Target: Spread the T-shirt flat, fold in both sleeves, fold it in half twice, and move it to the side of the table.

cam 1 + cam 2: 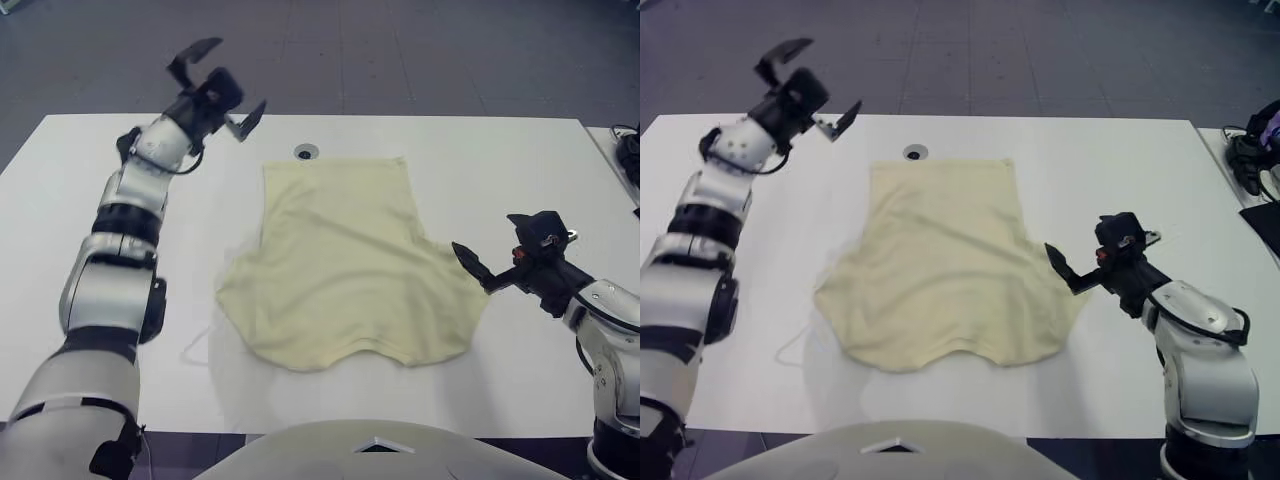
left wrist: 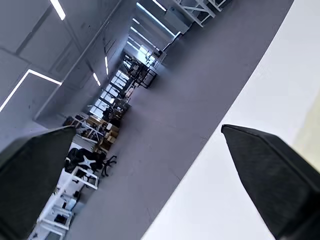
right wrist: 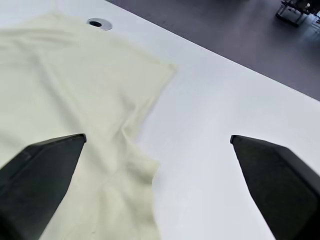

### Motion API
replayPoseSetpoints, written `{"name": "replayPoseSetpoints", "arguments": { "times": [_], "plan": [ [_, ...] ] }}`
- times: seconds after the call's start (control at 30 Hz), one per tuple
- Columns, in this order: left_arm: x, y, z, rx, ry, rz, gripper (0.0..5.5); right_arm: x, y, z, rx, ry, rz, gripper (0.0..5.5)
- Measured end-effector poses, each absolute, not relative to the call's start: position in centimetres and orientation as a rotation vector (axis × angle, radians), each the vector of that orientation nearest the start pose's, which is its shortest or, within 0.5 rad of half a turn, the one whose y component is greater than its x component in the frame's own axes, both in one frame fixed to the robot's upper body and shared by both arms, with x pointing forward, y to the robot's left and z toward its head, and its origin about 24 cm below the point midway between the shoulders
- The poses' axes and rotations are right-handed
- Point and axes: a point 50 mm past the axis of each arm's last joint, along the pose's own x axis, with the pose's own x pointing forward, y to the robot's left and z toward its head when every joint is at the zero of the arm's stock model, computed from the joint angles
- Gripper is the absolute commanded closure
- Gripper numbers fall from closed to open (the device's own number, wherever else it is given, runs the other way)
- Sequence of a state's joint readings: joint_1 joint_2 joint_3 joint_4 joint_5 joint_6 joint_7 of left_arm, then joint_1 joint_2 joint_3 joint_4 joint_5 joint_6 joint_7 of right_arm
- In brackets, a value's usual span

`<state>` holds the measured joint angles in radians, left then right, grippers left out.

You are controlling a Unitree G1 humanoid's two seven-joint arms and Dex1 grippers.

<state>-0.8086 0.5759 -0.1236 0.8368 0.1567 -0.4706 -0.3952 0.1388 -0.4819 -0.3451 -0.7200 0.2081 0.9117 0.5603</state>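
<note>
Pale yellow T-shirt on a white table, both grippers empty.

The smooth white table [image 1: 480, 180] carries the T-shirt [image 1: 340, 270] at its middle: soft, matte cloth, lightly rumpled, with a narrow straight edge at the far end and a wider, wavy outline at the near end. The left gripper [image 1: 232, 78] hangs raised over the far left of the table, well apart from the cloth, its black pointed fingers spread wide around nothing. The right gripper [image 3: 157, 136] sits low at the shirt's right edge, fingers likewise wide apart and clasping nothing. A small round metal grommet [image 1: 306, 152] lies just beyond the far edge of the shirt.
</note>
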Motion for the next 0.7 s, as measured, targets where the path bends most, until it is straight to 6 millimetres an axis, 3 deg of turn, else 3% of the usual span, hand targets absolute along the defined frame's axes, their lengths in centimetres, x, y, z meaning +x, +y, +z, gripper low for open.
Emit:
{"name": "replayPoseSetpoints", "arguments": {
  "times": [0.13,0.23,0.33,0.43,0.47,0.57,0.7],
  "plan": [
    [32.4,24.0,10.6,0.639,-0.109,-0.353,0.10,18.6,-23.2,11.3,-0.139,0.348,0.278,0.14],
    [27.4,24.2,6.7,0.479,0.003,-0.327,0.10,17.5,-23.4,10.0,-0.088,0.395,0.233,0.14],
    [22.2,23.8,4.2,0.308,0.116,-0.288,0.10,16.2,-24.0,8.9,-0.057,0.437,0.180,0.60],
    [18.1,23.5,3.8,0.171,0.199,-0.231,0.10,14.9,-24.7,8.1,-0.029,0.475,0.117,1.11],
    [16.9,23.3,4.1,0.138,0.219,-0.214,0.10,14.5,-25.0,7.8,-0.019,0.489,0.089,0.83],
    [14.1,22.6,5.8,0.043,0.278,-0.164,0.10,13.3,-25.9,6.3,0.037,0.530,0.008,1.38],
    [13.3,22.4,5.9,0.030,0.364,-0.156,0.72,12.9,-26.3,4.9,0.090,0.567,-0.033,2.07]
  ]
}}
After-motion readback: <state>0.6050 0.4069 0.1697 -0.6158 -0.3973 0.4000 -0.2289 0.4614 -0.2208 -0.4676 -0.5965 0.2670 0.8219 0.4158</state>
